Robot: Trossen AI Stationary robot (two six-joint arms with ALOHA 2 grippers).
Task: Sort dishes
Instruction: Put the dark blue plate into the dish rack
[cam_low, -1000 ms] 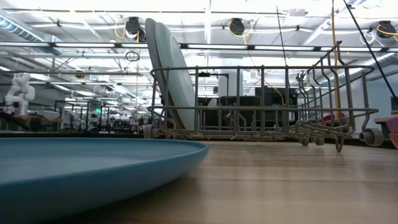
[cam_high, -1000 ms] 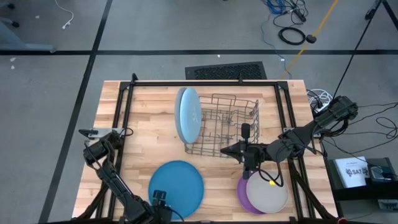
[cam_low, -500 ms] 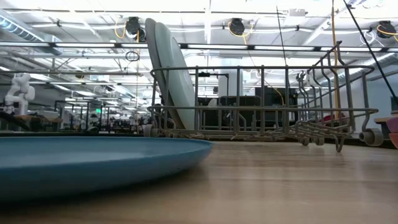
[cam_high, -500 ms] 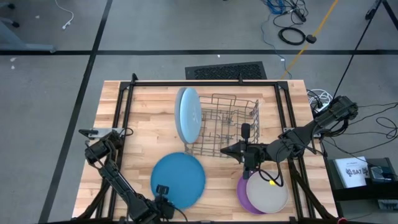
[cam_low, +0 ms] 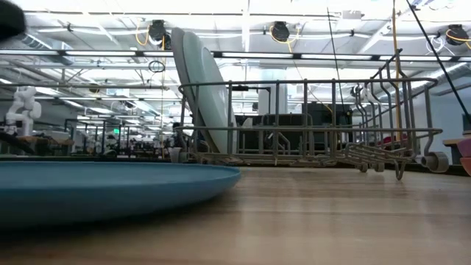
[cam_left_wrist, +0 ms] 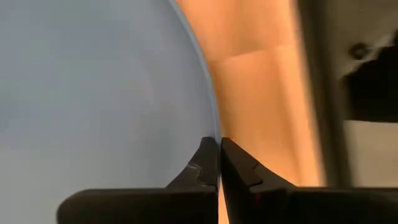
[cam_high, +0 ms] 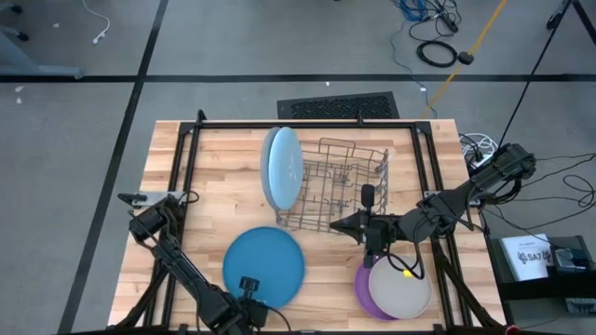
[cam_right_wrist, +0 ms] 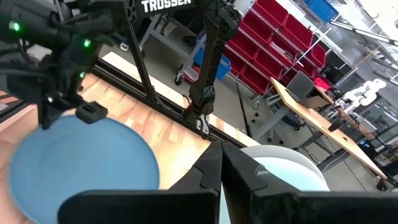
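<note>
A darker blue plate lies flat on the wooden table near its front edge. My left gripper is shut on its near rim. Two larger plates, the front one light blue, stand on edge in the left end of the grey wire rack. A beige-grey plate lies on a purple plate at the front right. My right gripper hangs shut above the table beside the rack's near side, holding nothing. My left gripper pinches the blue plate's near rim between its two fingers. The fingers come from above, pointing steeply down. The plate lies close to level with its far part on the table; whether the held rim is off the wood I cannot tell.
A black frame runs along the table's left, far and right sides. Bare wood lies left of the rack and between the blue plate and the stacked plates.
My left gripper has shut on the blue plate's near rim and has moved a little toward the table's far edge. The plate has slid a short way toward the far edge with it.
</note>
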